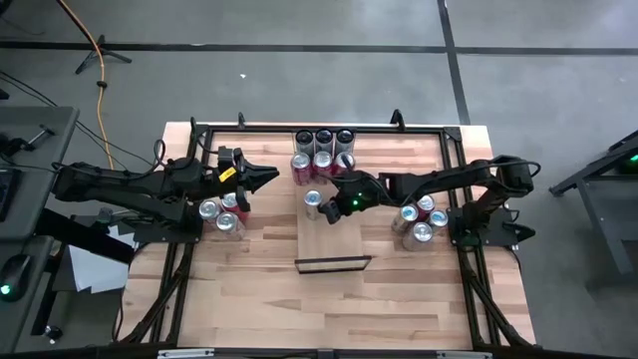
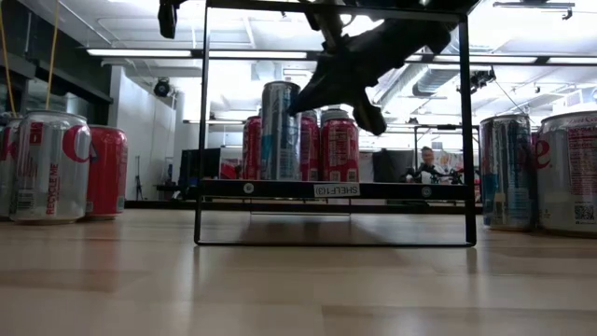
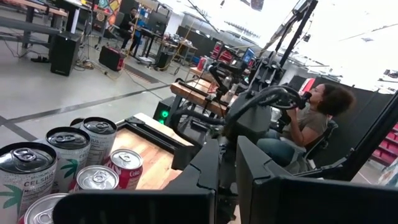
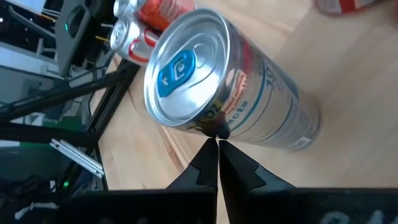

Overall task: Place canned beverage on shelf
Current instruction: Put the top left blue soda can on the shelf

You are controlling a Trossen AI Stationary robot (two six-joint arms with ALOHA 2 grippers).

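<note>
A tall slim silver can (image 1: 314,202) (image 2: 280,131) (image 4: 230,93) with a blue tab stands upright on its base near the middle of the shelf (image 1: 334,239), a pale board on a black frame (image 2: 336,189). My right gripper (image 1: 330,211) (image 4: 218,142) is shut and tilted downward. It hovers beside the can's top rim on the can's right. The low view shows no gap between my right gripper (image 2: 371,121) and the can. My left gripper (image 1: 271,178) is shut and waits level over the table's far left.
Clusters of cans stand left (image 1: 221,211) and right (image 1: 419,221) of the shelf. More cans (image 1: 322,152) line the far edge behind it. A black rail frame (image 1: 319,127) borders the table. A person (image 3: 314,118) sits beyond the table.
</note>
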